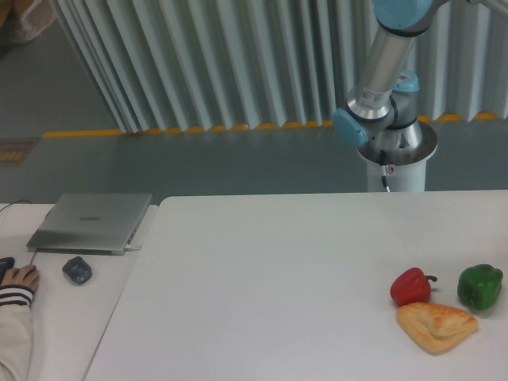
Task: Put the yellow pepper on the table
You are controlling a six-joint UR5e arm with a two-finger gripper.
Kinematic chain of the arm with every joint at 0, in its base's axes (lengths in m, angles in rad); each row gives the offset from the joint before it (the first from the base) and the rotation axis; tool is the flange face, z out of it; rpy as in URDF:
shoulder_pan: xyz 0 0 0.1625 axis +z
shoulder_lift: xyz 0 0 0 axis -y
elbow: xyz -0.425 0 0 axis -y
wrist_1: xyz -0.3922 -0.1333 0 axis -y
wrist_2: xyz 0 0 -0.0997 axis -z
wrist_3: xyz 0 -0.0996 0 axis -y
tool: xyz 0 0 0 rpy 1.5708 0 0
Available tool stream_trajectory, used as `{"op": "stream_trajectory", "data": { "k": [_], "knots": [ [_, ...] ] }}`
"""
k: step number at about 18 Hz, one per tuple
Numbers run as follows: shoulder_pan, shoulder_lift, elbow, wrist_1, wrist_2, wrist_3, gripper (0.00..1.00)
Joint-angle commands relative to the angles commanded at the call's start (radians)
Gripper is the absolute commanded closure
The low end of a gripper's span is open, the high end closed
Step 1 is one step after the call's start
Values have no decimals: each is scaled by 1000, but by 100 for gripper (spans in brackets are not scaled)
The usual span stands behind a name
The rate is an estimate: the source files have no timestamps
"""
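— What lies nearest on the table?

— Close to its front right corner there is a tan triangular pastry. Just behind it, and touching or almost touching it, sits a red pepper with a dark stem pointing right. A green pepper stands near the right edge, a little apart from the red one.

— And on the left side?

— A smaller white desk stands against the table's left edge. At its front left corner a person's hand in a striped sleeve rests on something dark. A dark grey mouse lies beside it, and a closed grey laptop lies further back.

— Where is the yellow pepper?

— I cannot see it anywhere in the view.

— What about the robot?

— The arm rises from a white pedestal behind the table's far edge and leaves the picture at the top. The gripper is out of view, so I cannot tell how its fingers stand. Behind everything hangs a pale ribbed curtain, with a yellow floor line below.
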Motion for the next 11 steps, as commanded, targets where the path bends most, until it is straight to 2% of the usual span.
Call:
{"op": "stream_trajectory", "data": {
  "k": [11],
  "knots": [
    [-2, -17, -8, 2, -16, -6, 0]
  ]
}}
